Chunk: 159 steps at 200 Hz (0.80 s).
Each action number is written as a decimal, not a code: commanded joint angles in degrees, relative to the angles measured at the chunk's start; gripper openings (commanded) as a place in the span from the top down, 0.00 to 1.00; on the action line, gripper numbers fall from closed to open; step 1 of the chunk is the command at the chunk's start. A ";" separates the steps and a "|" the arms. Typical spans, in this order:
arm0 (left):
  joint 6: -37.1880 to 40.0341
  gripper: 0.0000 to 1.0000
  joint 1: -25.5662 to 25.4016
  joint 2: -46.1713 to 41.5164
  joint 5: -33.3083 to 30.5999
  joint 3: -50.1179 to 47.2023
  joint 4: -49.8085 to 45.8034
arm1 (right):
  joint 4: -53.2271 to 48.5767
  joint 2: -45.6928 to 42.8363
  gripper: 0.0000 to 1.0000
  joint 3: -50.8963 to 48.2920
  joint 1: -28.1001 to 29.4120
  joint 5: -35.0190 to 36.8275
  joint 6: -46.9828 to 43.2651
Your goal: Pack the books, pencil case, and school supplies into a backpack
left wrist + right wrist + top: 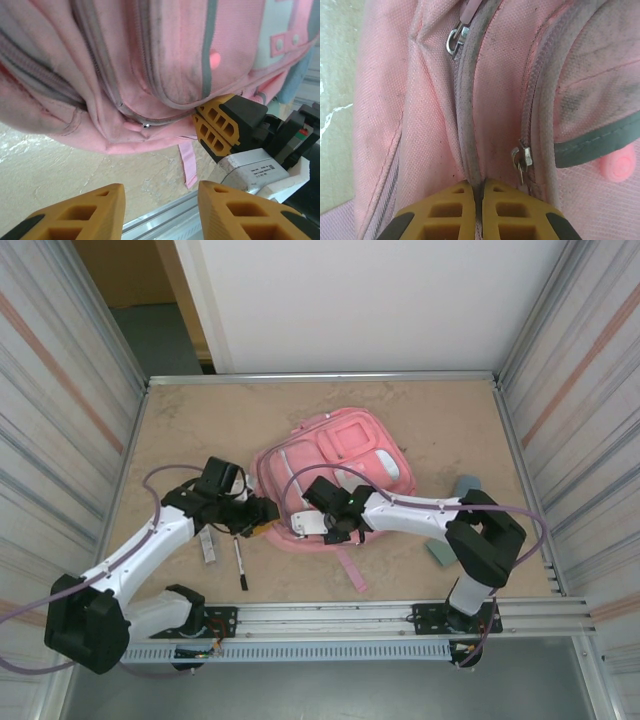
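The pink backpack (340, 455) lies flat mid-table, its grey zips facing the arms. My right gripper (299, 526) is at the bag's near edge, shut on a grey zip seam (470, 150) of the backpack (500, 100); the closed tips (479, 186) pinch it, with a metal zip pull (522, 160) just to their right. My left gripper (264, 518) hovers open just left of the bag, with bare table between its tips (160, 192). A black pen (240, 566) and a whitish bar (208, 546) lie under the left arm. The books are out of view.
A blue-grey soft piece (466, 484) and a grey-green piece (437, 553) show on either side of the right forearm. A loose pink strap (352, 570) trails toward the front rail (350, 612). Corrugated walls close in on both sides.
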 commanded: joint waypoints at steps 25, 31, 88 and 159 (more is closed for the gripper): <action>12.76 0.59 -0.45 -3.48 -1.35 2.16 9.80 | 1.70 -11.06 1.00 -0.88 -1.99 -2.53 -2.17; 13.75 0.59 -0.50 -3.39 -1.25 2.11 11.42 | 2.15 -12.26 1.00 -0.98 -2.68 -3.50 -2.09; 25.19 0.65 -5.67 0.64 -2.48 4.05 15.47 | 4.54 -17.11 1.00 -3.17 -6.89 -9.71 0.16; 28.76 0.74 -8.81 3.75 -4.47 3.24 12.99 | 6.46 -15.99 1.00 -3.78 -7.51 -11.99 1.22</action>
